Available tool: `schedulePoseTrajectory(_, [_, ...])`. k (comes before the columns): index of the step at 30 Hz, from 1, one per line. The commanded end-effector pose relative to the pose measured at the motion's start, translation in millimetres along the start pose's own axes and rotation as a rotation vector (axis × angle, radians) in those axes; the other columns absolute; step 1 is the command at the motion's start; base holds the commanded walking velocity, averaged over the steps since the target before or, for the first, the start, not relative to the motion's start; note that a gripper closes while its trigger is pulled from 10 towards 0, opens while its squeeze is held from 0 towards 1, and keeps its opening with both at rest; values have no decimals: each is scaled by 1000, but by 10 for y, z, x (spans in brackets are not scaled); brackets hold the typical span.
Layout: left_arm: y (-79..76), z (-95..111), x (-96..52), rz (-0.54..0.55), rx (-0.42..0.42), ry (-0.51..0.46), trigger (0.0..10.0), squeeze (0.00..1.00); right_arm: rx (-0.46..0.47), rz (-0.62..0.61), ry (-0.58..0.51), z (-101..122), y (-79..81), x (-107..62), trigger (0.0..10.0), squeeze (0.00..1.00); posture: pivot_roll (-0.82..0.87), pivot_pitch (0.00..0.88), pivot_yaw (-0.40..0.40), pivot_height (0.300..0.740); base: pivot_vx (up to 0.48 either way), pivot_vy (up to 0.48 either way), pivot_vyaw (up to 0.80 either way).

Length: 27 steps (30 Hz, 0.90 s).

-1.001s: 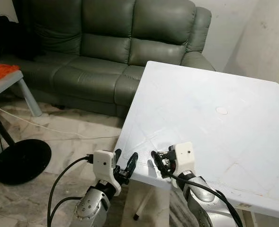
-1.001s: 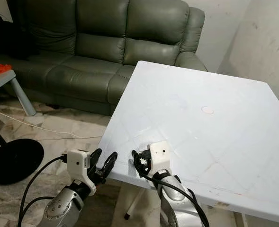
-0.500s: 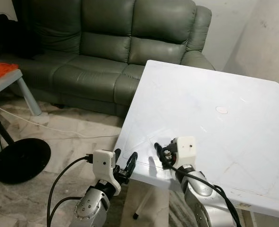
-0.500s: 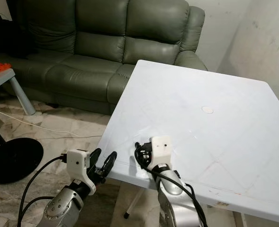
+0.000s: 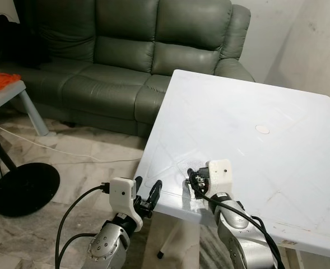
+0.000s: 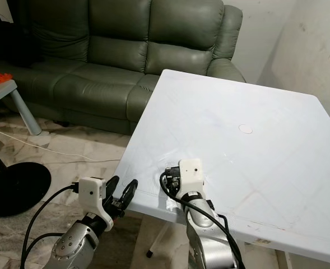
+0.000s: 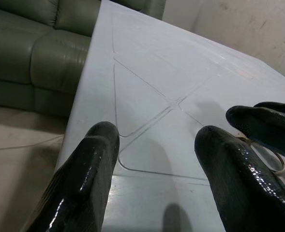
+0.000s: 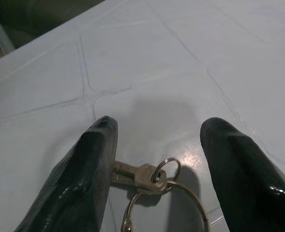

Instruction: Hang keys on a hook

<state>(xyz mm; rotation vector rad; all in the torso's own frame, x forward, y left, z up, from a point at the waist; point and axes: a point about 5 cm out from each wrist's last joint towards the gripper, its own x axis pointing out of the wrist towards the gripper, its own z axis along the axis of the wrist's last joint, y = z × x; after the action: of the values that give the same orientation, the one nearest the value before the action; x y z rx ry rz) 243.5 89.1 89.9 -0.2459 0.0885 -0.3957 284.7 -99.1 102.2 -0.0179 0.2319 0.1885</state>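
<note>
A small bunch of keys [image 8: 149, 178] on a metal ring [image 8: 190, 208] lies flat on the white table [image 5: 254, 101], close to its front left corner. My right gripper [image 8: 159, 130] hangs low over the keys and is open, with one black finger on each side of them; it shows over that corner [image 5: 193, 181] in the left eye view. My left gripper [image 5: 148, 188] is open and holds nothing, with its fingertips just over the same corner. In the left wrist view the left gripper [image 7: 157, 135] faces the tabletop, and the ring [image 7: 274, 160] lies under a right finger [image 7: 263, 121].
A grey-green leather sofa [image 5: 136, 50] stands behind the table. On the tiled floor to the left are a fan's black round base [image 5: 24, 188], a white cable [image 5: 69, 154] and a small grey table [image 5: 19, 92] with an orange cloth [image 5: 1, 83]. A wall [image 5: 305, 45] rises at the right.
My right gripper has moved a little forward. The left gripper has stayed where it was.
</note>
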Motion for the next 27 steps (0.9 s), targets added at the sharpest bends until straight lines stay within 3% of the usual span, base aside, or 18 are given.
schedulePoseTrajectory(1, [-39, 42, 19, -5, -6, -13, 10000, 0, -5, 5, 33, -50, 8, -1, 10000, 0, 4, 95, -99, 740, 0, 0, 0])
schedulePoseTrajectory(2, [-38, 43, 19, -5, -7, -14, 10000, 0, -3, 5, 33, -51, 10, -1, 10000, 0, 2, 95, -97, 740, 0, 0, 0])
schedulePoseTrajectory(4, [-41, 46, 24, -5, -7, -14, 10000, 0, 10, -2, 56, -69, 1, -2, 8510, 0, 0, 96, -96, 740, 0, 0, 0])
schedulePoseTrajectory(6, [-41, 46, 26, -5, -7, -14, 10000, 0, 12, -4, 62, -74, -2, -1, 8510, 0, 0, 98, -97, 740, 0, 0, 0])
schedulePoseTrajectory(7, [-41, 46, 27, -5, -8, -14, 10000, 0, 14, -10, 66, -84, -12, -9, 706, 0, -1, 98, -96, 740, 0, 0, 0])
schedulePoseTrajectory(9, [-39, 46, 30, -4, -8, -14, 10000, 0, 18, -13, 75, -95, -19, -13, 784, 0, -1, 99, -97, 740, 0, 0, 0])
schedulePoseTrajectory(12, [-39, 49, 35, -3, -7, -16, 10000, 0, 11, -13, 73, -99, -31, -15, 0, 0, -1, 99, -97, 740, 0, 0, 0])
schedulePoseTrajectory(27, [-52, 59, 55, 2, -13, -24, 10000, 0, 17, 0, 71, -98, -34, -32, 0, 0, -4, 99, -101, 740, 0, 0, 0])
